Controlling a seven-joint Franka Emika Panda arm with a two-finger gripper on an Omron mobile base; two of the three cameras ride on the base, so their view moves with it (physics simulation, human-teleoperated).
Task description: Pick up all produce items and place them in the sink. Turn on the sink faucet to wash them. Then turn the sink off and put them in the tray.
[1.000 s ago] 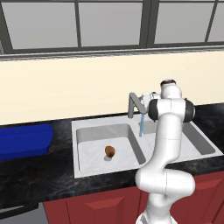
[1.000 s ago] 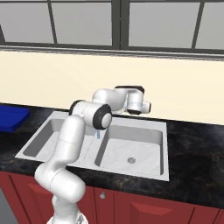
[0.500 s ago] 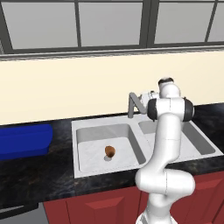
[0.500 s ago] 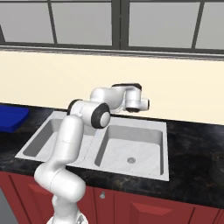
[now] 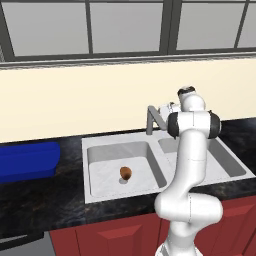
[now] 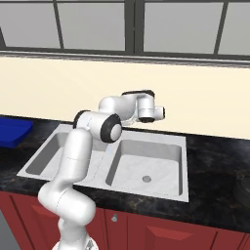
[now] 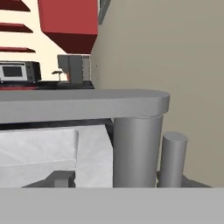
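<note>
A small brown-orange potato [image 5: 125, 173] is seen lying on the floor of the left basin of the marbled grey double sink [image 5: 100, 144], close to that basin's middle. The grey metal faucet [image 5: 151, 119] is set at the sink's back rim, between the two basins, and the white arm's hand is held just beside it, on its right. From the hand camera the faucet's upright post [image 7: 136, 148] and flat spout are viewed at very close range, with a shorter grey cylinder [image 7: 172, 159] standing just right of the post against the beige wall. How the jaws stand cannot be told. The bright blue tray [image 5: 27, 161] is placed on the black bench [image 5: 45, 200], well left of the sink, apart from the potato. A row of windows [image 6: 127, 24] is seen above the sink.
</note>
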